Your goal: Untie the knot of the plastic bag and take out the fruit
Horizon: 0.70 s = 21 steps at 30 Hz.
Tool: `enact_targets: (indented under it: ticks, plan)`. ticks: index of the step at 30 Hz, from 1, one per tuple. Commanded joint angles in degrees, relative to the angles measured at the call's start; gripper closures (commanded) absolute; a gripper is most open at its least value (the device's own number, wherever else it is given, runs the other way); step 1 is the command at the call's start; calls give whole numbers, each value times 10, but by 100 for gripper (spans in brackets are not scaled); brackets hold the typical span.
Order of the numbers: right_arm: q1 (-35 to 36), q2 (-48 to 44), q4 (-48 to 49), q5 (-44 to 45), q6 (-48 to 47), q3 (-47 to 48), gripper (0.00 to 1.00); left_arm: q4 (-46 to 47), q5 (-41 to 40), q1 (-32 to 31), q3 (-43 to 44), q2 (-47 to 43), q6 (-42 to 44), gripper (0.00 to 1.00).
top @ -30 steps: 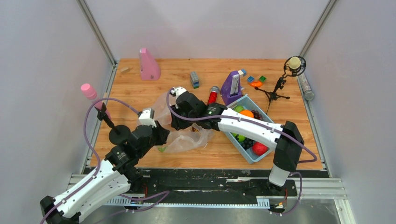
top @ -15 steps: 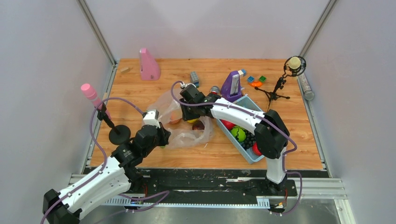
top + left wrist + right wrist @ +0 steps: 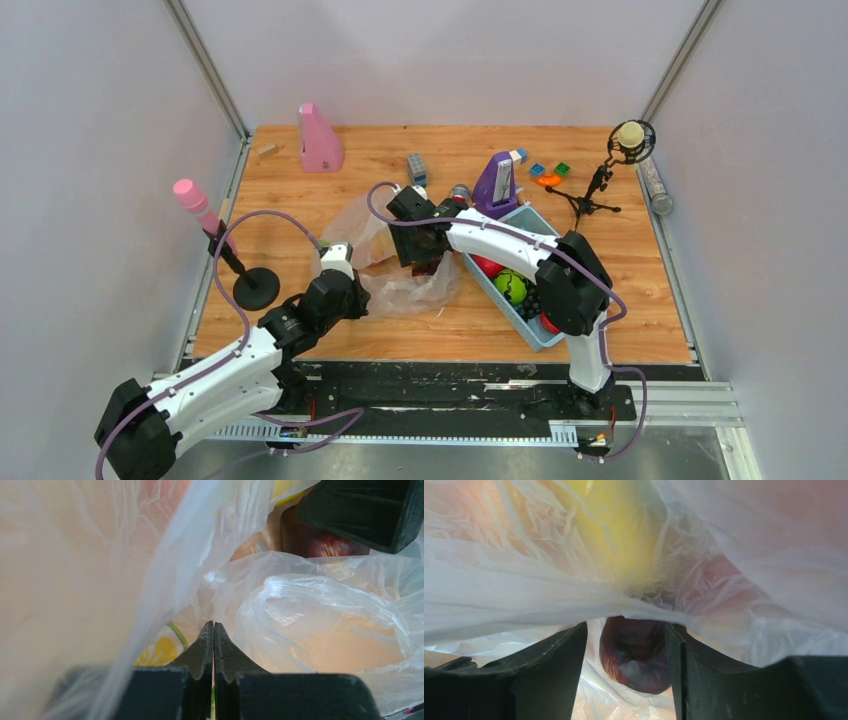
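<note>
Plastic bag (image 3: 400, 290): film blurs the yellow fruit (image 3: 624, 535). Left gripper (image 3: 213, 627) clenched, perhaps on film. Right gripper (image 3: 626, 630) parted around a dark red round item (image 3: 636, 657).

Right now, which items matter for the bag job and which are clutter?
Job: plastic bag, yellow fruit inside, left gripper, right gripper.
Clutter: blue tray, pink microphone, purple metronome, pink metronome, toy blocks.
</note>
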Motion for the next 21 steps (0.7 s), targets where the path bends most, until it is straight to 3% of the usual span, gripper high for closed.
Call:
enact_targets:
  ticks: [1,4,7,21]
  plan:
    - [-3,-3,-32,17,5,-3,34,46,-1,-2,-2,3,-1,100]
    - [-3,-2,-48,10,16,-14,24,49,0,-2,-3,7,-1,100]
    - [-3,1,-52,6,22,-28,22,52,2,-2,-3,12,-1,100]
    - [-3,32,-52,-43,30,-50,23,44,1,-2,-10,-1,-4,100]
